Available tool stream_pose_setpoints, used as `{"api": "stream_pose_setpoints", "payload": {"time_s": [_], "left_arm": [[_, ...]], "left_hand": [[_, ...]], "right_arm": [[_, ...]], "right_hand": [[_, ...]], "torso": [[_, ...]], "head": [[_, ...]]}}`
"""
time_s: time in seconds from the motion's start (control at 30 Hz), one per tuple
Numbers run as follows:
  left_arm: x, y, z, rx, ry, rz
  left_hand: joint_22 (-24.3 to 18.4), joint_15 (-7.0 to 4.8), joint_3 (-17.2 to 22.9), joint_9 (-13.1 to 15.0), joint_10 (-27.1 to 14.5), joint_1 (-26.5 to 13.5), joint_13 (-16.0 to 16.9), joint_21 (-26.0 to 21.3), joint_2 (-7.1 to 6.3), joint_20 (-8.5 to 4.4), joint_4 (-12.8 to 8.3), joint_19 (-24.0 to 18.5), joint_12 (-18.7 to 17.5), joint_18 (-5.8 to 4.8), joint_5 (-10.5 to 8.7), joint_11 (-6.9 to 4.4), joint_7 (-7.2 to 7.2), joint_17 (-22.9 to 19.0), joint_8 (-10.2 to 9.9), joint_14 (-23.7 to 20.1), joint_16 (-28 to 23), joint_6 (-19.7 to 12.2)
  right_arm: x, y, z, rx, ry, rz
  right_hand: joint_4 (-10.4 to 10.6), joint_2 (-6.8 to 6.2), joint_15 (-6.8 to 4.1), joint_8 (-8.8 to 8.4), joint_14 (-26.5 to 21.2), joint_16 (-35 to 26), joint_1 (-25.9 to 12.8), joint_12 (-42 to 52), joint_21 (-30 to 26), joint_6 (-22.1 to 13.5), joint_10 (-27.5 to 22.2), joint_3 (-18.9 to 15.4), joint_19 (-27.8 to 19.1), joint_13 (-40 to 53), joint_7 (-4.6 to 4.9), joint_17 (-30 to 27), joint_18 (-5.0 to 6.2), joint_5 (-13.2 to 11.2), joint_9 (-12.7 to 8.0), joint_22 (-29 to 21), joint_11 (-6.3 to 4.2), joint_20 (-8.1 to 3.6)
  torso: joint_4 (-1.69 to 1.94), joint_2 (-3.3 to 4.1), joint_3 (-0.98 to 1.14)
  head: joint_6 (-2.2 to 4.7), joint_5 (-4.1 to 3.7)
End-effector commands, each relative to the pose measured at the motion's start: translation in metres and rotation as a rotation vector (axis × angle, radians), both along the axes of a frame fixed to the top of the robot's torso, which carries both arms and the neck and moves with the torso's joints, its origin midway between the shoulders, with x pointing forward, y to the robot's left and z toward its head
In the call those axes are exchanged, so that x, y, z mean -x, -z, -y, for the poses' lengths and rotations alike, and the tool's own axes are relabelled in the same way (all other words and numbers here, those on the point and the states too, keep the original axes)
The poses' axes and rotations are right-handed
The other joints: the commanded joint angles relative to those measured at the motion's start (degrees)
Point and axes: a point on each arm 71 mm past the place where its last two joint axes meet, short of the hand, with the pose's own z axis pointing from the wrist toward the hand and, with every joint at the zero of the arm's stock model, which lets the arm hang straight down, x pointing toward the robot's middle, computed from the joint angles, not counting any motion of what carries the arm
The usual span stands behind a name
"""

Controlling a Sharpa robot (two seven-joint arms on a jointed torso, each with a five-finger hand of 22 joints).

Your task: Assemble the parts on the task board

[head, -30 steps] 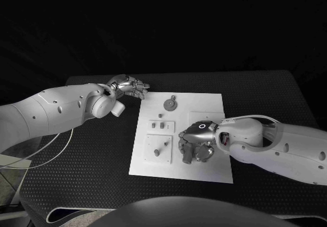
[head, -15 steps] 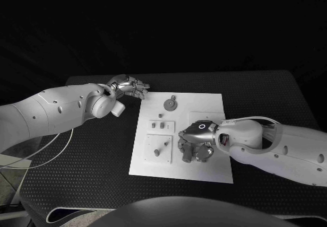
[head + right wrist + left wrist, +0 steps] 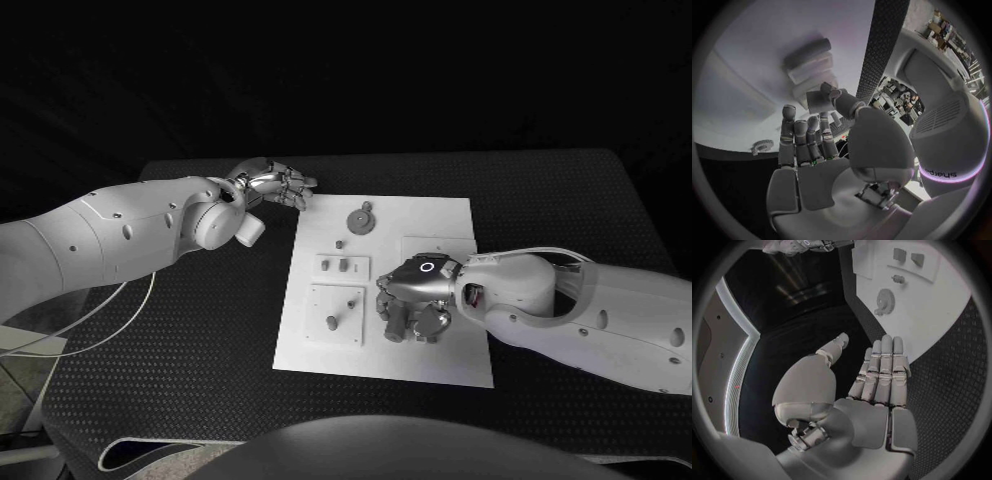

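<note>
Head view: the task board (image 3: pixel 433 215) is lying in the middle of the black table (image 3: pixel 577 200). The left hand (image 3: pixel 271 184) is hovering off the board's far left corner, near the gear-shaped part (image 3: pixel 361 219). The right hand (image 3: pixel 414 305) is reaching down over the board's near half; whether it is holding a part cannot be told.

Left wrist view: the left hand (image 3: pixel 861 390) is holding nothing, fingers straight, thumb apart. The gear-shaped part (image 3: pixel 884 301) is sitting on the board (image 3: pixel 936 310).

Right wrist view: the right hand (image 3: pixel 826 150) is extending its fingers over the board (image 3: pixel 767 60), with a thick cylindrical piece (image 3: pixel 820 102) showing at the thumb tip; contact is unclear.
</note>
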Motion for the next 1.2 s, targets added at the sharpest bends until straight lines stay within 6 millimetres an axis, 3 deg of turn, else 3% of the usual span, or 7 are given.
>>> {"api": "stream_pose_setpoints", "payload": {"time_s": [0.03,0.3,1.2], "left_arm": [[0.0003,-0.0003,0.0025,0.005,0.019,0.002],[0.0002,-0.0003,0.0023,0.005,0.019,0.002],[-0.0001,0.0000,0.0016,0.002,0.016,0.001]], "left_hand": [[-0.09,0.02,-0.06,0.05,-0.50,-0.09,-0.06,0.31,-0.22,0.08,0.30,-0.39,-0.01,0.39,0.12,-0.06,0.81,0.06,0.24,0.43,-0.23,-0.46],[-0.10,0.03,-0.07,0.05,-0.50,-0.09,-0.07,0.31,-0.22,0.09,0.32,-0.40,-0.01,0.39,0.12,-0.05,0.81,0.08,0.24,0.43,-0.26,-0.48],[-0.12,0.03,-0.12,0.05,-0.53,-0.06,-0.08,0.31,-0.22,0.09,0.36,-0.41,-0.01,0.39,0.12,-0.05,0.82,0.16,0.27,0.44,-0.33,-0.51]], "right_arm": [[-0.0015,-0.0006,0.0003,0.008,-0.009,0.030],[-0.0031,-0.0010,0.0008,0.013,-0.017,0.065],[-0.0044,-0.0091,0.0001,0.009,-0.034,0.100]], "right_hand": [[0.19,0.29,-0.01,0.11,0.05,0.12,0.36,0.26,0.13,3.30,0.07,0.34,-0.13,-0.01,2.50,-0.06,0.85,0.23,0.80,0.91,-0.18,-0.28],[0.11,0.35,-0.04,-0.13,-0.07,0.08,1.43,0.24,0.05,3.42,0.01,0.79,-0.34,-0.10,2.26,-0.12,0.85,0.23,0.86,0.91,-0.26,-0.35],[0.12,0.15,-0.07,-0.29,-0.09,0.09,2.00,0.27,0.04,3.55,0.00,0.99,-0.41,-0.15,2.17,-0.15,0.85,0.22,0.92,0.91,-0.30,-0.33]], "torso": [[-0.07,0.01,0.00],[-0.02,-0.02,0.08],[-0.05,0.01,0.01]], "head": [[0.01,0.00],[0.01,0.04],[0.01,-0.07]]}}
